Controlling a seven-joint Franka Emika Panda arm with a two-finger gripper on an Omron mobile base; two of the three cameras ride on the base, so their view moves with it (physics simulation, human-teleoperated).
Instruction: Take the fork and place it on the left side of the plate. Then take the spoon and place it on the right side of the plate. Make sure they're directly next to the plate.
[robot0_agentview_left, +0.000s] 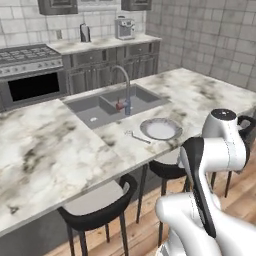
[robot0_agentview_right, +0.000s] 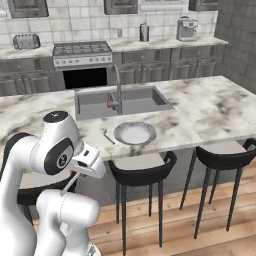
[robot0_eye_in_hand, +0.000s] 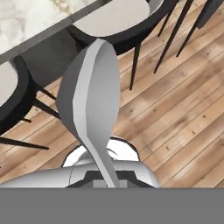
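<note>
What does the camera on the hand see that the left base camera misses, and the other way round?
Hand view: a silvery-grey metal spoon with a rounded bowl, close up, clamped in the gripper. Left base view: the round pale grey-white plate with the slim metal fork lying just beside it, plus the grey sink. Both: marble counter, black stools, wooden floor.

Marble island worktop (robot0_agentview_right: 210, 107) carries a recessed grey sink (robot0_agentview_right: 122, 101) with a tall tap (robot0_agentview_right: 118, 85) at its front edge; the round pale plate (robot0_agentview_right: 134, 133) sits near the worktop's front edge, just ahead of the sink. A slim silvery fork (robot0_agentview_right: 105, 135) lies on the worktop just beside the plate's left rim, angled, contact too small to tell. Two black stools (robot0_agentview_right: 142, 170) stand under the front edge over wood floor, and the white arm (robot0_agentview_right: 55, 150) is folded at lower left, its hand (robot0_agentview_right: 86, 159) below worktop level.
</note>
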